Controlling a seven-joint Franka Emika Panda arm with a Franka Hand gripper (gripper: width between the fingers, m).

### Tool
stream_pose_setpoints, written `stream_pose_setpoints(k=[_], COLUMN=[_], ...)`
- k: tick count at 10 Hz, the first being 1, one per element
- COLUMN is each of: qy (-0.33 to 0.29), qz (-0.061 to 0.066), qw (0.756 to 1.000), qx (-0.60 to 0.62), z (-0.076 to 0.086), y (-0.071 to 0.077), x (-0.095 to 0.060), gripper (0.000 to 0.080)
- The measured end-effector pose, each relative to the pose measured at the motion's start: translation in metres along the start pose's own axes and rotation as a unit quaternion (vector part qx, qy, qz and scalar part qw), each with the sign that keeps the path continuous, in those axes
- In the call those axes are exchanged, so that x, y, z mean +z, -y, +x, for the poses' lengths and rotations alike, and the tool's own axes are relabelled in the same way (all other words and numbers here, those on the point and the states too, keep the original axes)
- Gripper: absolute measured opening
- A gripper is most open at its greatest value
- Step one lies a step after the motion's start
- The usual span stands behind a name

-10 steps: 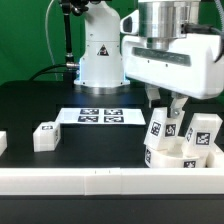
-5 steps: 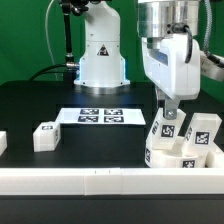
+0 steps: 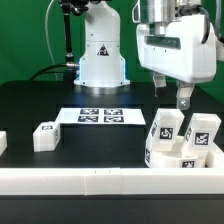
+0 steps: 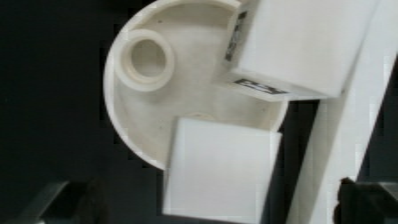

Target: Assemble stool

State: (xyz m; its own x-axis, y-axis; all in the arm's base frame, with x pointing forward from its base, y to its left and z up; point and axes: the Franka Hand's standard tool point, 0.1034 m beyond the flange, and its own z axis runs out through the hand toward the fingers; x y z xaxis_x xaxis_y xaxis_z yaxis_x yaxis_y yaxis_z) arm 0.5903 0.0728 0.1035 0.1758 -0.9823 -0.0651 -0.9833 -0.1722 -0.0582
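- The arm came in from the top of the exterior view's right, wrist pointing straight down at the bench (image 3: 30, 105).
- The gripper (image 3: 183, 100) hung above the stool, clear of the parts below and touching none of them.
- From the wrist view, its dark fingertips (image 4: 365, 196) sat far apart at the two edges of the frame: jaws wide, nothing held.
- The seat (image 3: 178, 160) lay flat on the bench at the exterior view's right, just behind the rail (image 3: 90, 180).
- Two legs stood on the seat, long axes roughly vertical, tags facing the exterior camera.
- The near leg (image 3: 165, 128) was almost under the gripper; the far leg (image 3: 203, 132) stood just beside it, toward the exterior view's right.
- Both leaned a touch rather than standing dead straight.
- The wrist view looked down on both leg tops as white blocks over the seat's disc.
- One open socket (image 4: 143, 60) showed on the seat, with no leg in it.
- A loose leg (image 3: 46, 136) lay on its side on the bench at the exterior view's left, well apart from the seat.
- The marker board (image 3: 100, 116) lay flat mid-bench, between the loose leg and the stool but further back.
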Motion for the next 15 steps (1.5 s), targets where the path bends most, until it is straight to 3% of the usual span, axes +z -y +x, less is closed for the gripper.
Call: stream_pose_setpoints(k=[2, 4, 5, 9, 12, 15], qy=[0.000, -0.004, -0.003, -0.007, -0.010, -0.010], qz=[-0.001, -0.002, -0.002, 0.000, -0.006, -0.020], qw=[0.995, 0.974, 0.952, 0.899, 0.827, 0.727], qx=[-0.097, -0.226, -0.308, -0.438, -0.562, -0.686], z=[0.000, -0.003, -0.004, -0.003, -0.004, -0.020], y=[0.000, 0.001, 0.001, 0.002, 0.002, 0.000], x=[0.001, 0.001, 0.002, 0.002, 0.002, 0.004], gripper=[0.0649, 0.0649, 0.0649, 0.0649, 0.0649, 0.0649])
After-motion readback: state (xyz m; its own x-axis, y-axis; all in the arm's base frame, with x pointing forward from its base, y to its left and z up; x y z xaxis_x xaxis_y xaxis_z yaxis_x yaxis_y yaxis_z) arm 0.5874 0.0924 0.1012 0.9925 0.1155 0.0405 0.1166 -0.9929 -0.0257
